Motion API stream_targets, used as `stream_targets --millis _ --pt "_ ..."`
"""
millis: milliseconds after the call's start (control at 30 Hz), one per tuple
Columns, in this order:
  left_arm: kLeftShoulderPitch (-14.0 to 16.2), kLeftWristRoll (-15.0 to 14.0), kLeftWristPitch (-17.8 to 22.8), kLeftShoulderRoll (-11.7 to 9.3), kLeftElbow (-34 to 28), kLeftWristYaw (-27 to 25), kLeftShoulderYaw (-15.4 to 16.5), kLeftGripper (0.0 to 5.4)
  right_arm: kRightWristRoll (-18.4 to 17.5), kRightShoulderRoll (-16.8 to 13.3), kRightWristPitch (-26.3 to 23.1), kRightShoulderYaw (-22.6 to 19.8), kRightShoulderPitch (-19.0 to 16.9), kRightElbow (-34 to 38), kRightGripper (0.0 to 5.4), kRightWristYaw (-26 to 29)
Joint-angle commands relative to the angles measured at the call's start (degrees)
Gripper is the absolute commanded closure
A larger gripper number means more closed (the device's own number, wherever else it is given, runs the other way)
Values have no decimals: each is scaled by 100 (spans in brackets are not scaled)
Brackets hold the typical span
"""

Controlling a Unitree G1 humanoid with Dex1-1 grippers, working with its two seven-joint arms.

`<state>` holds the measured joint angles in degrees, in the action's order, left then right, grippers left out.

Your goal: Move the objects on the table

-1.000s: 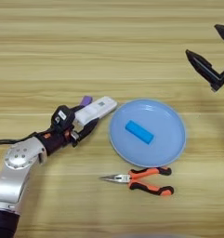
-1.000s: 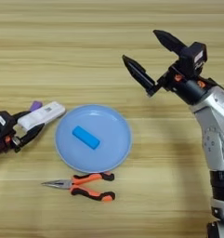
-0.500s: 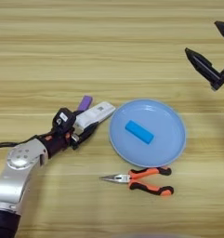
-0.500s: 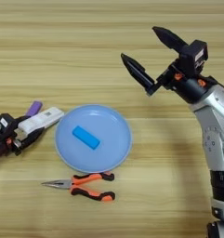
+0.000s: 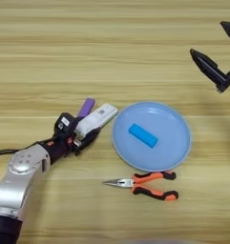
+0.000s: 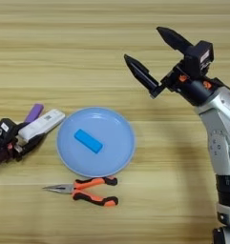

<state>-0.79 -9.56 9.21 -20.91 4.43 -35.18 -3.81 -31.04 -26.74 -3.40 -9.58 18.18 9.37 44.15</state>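
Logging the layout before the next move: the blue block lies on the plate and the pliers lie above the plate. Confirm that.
Not quite. The blue block does lie on the plate, but the pliers lie below the plate, nearer the robot, as the left eye view shows.

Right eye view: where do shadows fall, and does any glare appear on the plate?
Right eye view: a soft shadow lies on the table below the open right hand; the plate shows no strong glare. Left eye view: same even light, faint shadow beside the pliers.

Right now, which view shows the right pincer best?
The right eye view: the whole right pincer shows there, both black fingers spread open above the table, with its arm. The left eye view cuts it at the picture's right edge, showing only parts of the fingers.
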Motion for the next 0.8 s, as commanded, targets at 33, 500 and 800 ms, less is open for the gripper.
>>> stream_targets --millis 33,500,800 --pt "128 160 240 -46 255 -58 -206 256 -48 -38 -84 -20 111 114 0 1" --pt "61 348 34 -119 565 -54 -425 256 -45 -44 -121 -12 126 128 0 31" --pt "35 393 -215 -105 582 -53 -452 205 -35 -32 -112 -6 138 90 0 59"
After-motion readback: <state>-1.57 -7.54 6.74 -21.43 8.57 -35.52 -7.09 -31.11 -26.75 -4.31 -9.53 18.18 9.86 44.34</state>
